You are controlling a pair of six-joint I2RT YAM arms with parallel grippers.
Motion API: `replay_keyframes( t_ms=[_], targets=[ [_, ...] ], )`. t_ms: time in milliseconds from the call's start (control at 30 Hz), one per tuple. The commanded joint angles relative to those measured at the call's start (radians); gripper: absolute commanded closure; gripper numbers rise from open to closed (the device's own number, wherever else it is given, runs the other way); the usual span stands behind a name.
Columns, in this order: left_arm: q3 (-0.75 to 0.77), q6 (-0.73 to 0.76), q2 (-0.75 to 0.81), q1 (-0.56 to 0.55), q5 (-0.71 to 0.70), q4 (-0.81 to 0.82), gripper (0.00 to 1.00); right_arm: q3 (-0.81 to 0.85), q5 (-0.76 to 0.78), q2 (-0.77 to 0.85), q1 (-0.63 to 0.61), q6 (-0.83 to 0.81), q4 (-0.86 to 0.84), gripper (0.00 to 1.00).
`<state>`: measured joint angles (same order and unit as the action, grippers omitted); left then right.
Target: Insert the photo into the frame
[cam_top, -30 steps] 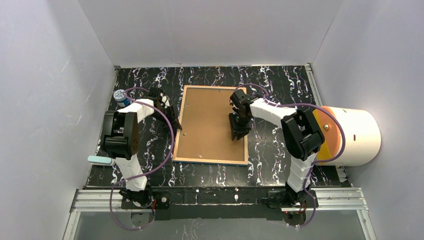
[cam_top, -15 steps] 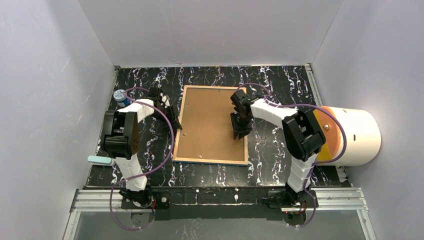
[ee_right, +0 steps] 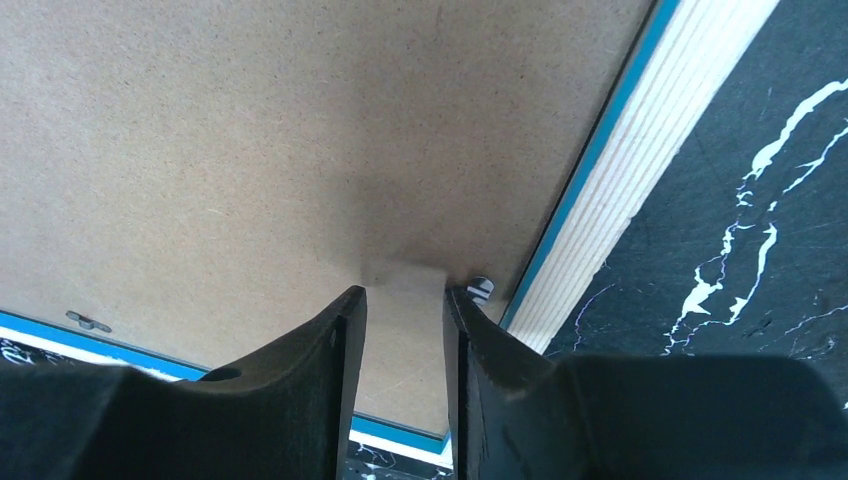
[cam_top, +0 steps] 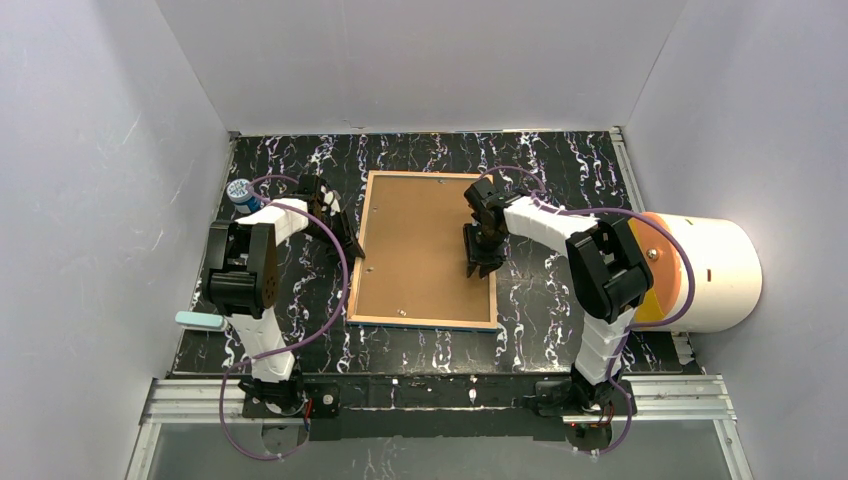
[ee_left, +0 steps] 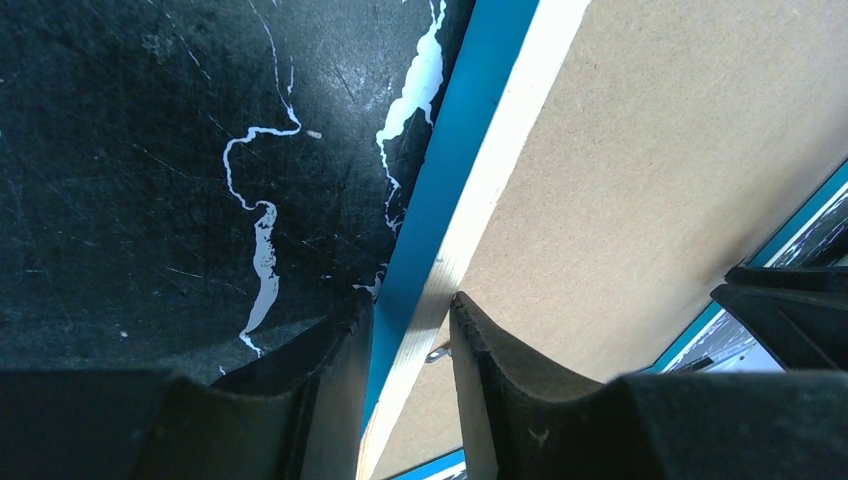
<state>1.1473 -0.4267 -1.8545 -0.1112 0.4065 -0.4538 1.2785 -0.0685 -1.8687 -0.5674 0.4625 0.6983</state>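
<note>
- table: black marbled top. frame lies flat at its middle, between the two arms.
- frame: back faces up and the front is presumably down on the table. blue rim and pale wood edge show. its long side seems to run from the near edge toward the far wall, slightly skewed.
- handling (judged): stiff, fairly heavy, fragile if there is glass in front. take it by the wooden rim and never press mid-span. the rim is narrow and smooth, so a pinch may slip.
- backing board: brown, seated inside the rim and covering the whole opening. likely thin, light and stiff.
- left gripper: jaws narrow, astride the frame's left rim. one finger is on the blue outer face, the other on the inner wood edge. reads as a pinch on the rim.
- right gripper: tips down at the board, just inside the right rim. jaws partly apart with only bare board between them, holding nothing.
- metal tab: small, just beside the right finger, at the rim's inner edge.
- photo: not visible in any view. cannot tell whether it sits under the board.
</note>
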Motion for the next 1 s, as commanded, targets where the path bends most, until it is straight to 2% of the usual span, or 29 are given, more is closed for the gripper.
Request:
replay_keyframes(
  t_ms=[0,200,733,967],
  targets=[
    [-0.021,0.011,-0.015,-0.001,-0.007,-0.012,0.67,-0.018,0.002,0.014,0.020,-0.027,-0.043,0.56],
    [-0.022,0.011,-0.014,-0.001,-0.011,-0.012,0.69,-0.007,-0.071,0.019,0.020,-0.014,-0.102,0.58],
    [-0.025,0.006,-0.031,-0.001,-0.007,-0.001,0.70,-0.046,0.030,-0.016,0.024,-0.031,0.000,0.62],
    [-0.024,0.004,-0.034,-0.001,-0.014,-0.002,0.73,-0.076,0.025,0.008,0.039,-0.029,0.016,0.68]
  ],
)
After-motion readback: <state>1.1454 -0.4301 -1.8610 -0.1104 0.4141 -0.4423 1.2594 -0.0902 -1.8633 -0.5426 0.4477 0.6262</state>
